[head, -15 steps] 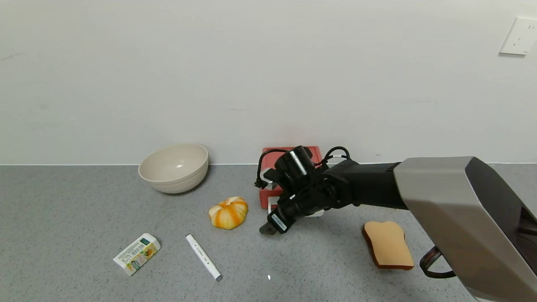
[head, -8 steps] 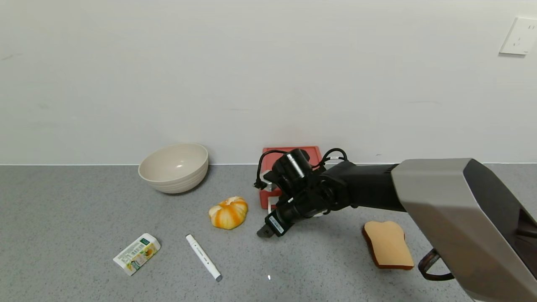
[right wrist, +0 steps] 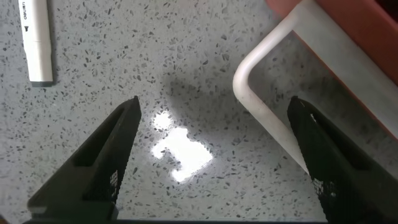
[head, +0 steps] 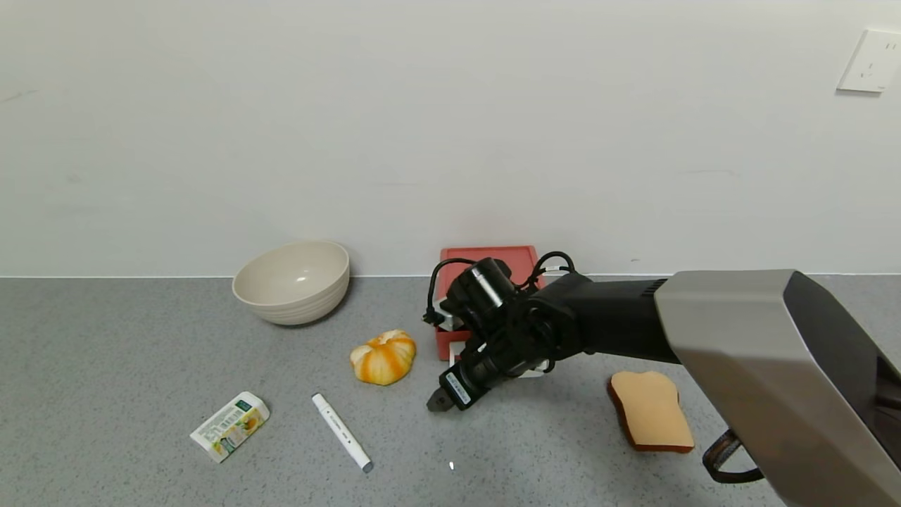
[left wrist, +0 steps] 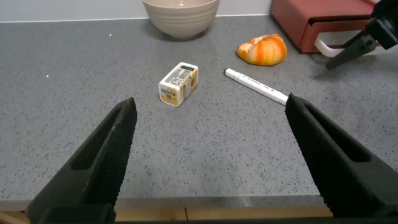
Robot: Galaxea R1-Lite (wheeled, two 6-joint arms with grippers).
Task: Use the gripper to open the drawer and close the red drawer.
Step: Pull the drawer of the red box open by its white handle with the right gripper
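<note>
The red drawer (head: 487, 256) stands against the wall, mostly hidden behind my right arm. Its white loop handle (right wrist: 261, 106) lies low over the counter in front of it. My right gripper (head: 445, 396) is open and tilted down just before the drawer front. In the right wrist view the right gripper (right wrist: 217, 168) has the handle's corner between its fingers, and the bar runs in behind one finger (right wrist: 329, 162). Whether they touch I cannot tell. The drawer also shows in the left wrist view (left wrist: 311, 25). My left gripper (left wrist: 211, 162) is open and empty, parked over the counter's front edge.
A beige bowl (head: 292, 280) sits at the back left. An orange-and-white croissant lies left of the right gripper. A white marker (head: 341, 431) and a small carton (head: 229, 425) lie at the front left. A bread slice (head: 651, 410) lies at the right.
My right gripper has moved forward and to the left, lower toward the counter. The drawer's red front seems to have come forward a little with it.
</note>
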